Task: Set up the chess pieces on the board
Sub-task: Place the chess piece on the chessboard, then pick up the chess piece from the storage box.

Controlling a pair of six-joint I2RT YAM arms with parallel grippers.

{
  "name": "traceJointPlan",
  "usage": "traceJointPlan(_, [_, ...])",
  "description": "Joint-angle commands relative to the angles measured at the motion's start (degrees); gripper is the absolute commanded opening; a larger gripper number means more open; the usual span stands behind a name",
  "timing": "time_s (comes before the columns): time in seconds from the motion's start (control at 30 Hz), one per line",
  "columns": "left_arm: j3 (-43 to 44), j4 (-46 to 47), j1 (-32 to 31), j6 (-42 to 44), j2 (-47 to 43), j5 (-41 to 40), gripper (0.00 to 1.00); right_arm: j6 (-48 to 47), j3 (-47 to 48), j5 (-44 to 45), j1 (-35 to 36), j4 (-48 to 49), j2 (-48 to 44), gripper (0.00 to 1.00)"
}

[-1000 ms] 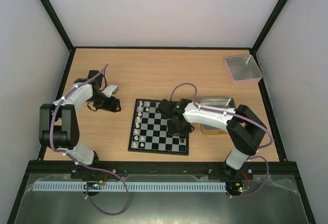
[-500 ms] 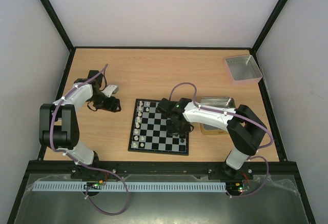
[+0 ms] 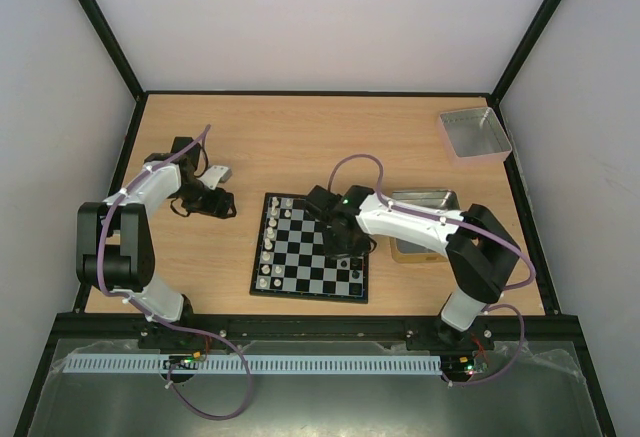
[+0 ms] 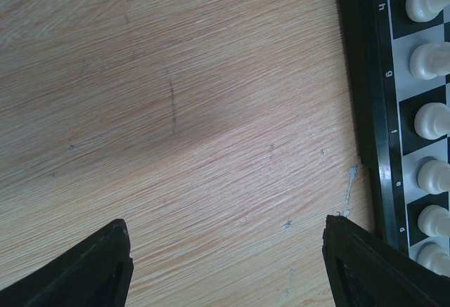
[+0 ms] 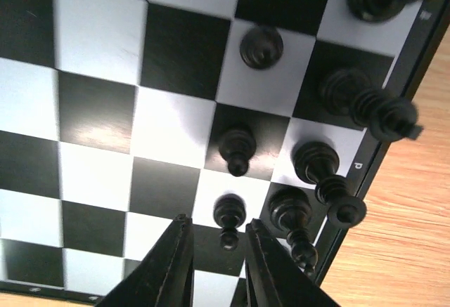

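The board [image 3: 300,249] lies at the table's middle front. White chess pieces [image 3: 268,247] stand along its left side, and black chess pieces [image 3: 357,275] along its right side. My right gripper [image 3: 345,245] hovers over the board's right columns. In the right wrist view [image 5: 218,224] it is narrowly open and empty, with a black pawn [image 5: 230,212] standing just beyond its tips. Other black pawns [image 5: 236,145] and taller black pieces [image 5: 316,163] stand nearby. My left gripper [image 3: 225,204] is wide open [image 4: 225,224] over bare wood left of the board's edge [image 4: 365,75], near white pieces [image 4: 430,120].
A tan-rimmed grey tin [image 3: 425,202] sits right of the board, partly behind my right arm. A silvery tray [image 3: 474,133] stands at the back right corner. A small pale object [image 3: 217,172] lies beside my left wrist. Black frame posts edge the table.
My right gripper has shifted slightly toward the far side over the board's right columns. The left arm has not moved.
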Motion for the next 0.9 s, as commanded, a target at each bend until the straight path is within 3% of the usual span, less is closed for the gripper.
traceJointPlan(0.0, [-0.7,-0.4,-0.3,-0.3,-0.2,0.5,0.74,-0.6,6.2,4.6,-1.2,-6.0,-1.6,0.20])
traceJointPlan(0.13, [-0.7,-0.4,-0.3,-0.3,-0.1,0.6,0.74,-2.4,9.3,7.1,-7.3,-10.5,-4.8,0.21])
traceJointPlan(0.37, [-0.8,-0.2,-0.4,-0.4,-0.1,0.8,0.74,-8.0,2.6,9.7,-30.4,-11.8,-12.0,0.28])
traceJointPlan(0.47, [-0.8,-0.2,-0.4,-0.3,-0.1,0.8,0.74,-9.5,-0.2,9.6,-37.0,-9.5,-13.0,0.28])
traceJointPlan(0.87, [-0.7,-0.4,-0.5,-0.2,-0.2,0.8,0.74,-9.3,-4.1,3.8,-47.0,-0.3,-8.2,0.26])
